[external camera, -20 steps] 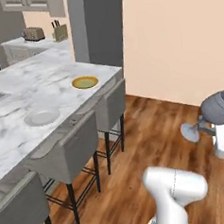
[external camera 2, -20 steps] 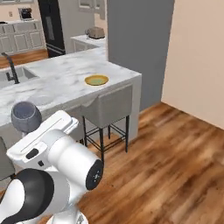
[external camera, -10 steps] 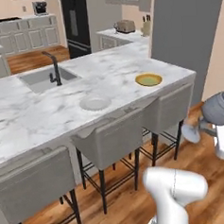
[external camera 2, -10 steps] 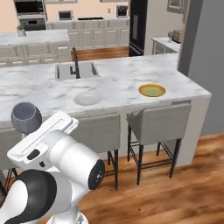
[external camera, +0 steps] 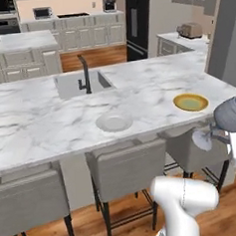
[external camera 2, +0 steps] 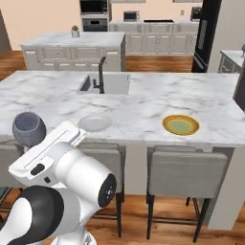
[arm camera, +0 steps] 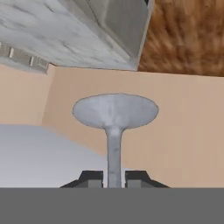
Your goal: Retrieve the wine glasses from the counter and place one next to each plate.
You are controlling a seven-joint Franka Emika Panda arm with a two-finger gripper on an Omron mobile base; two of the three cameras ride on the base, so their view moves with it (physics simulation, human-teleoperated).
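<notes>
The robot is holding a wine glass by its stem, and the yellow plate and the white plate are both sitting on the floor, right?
Not quite. The gripper does hold the wine glass by its stem, but the yellow plate and the white plate sit on the marble island, not the floor. The right base view shows it.

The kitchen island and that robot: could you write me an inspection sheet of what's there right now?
Surface: marble island with a sink and black faucet.
Job's things: white plate and yellow-rimmed plate lie apart near the island's front edge; no glass beside either. One wine glass is carried, tilted, off the island.
Clutter: toaster on the far counter.
Claw: shut on the wine glass stem, foot pointing away from the hand.
Cables: nothing seen.
Surroundings: grey stools along the island, wood floor, black fridge, wall ovens.
</notes>
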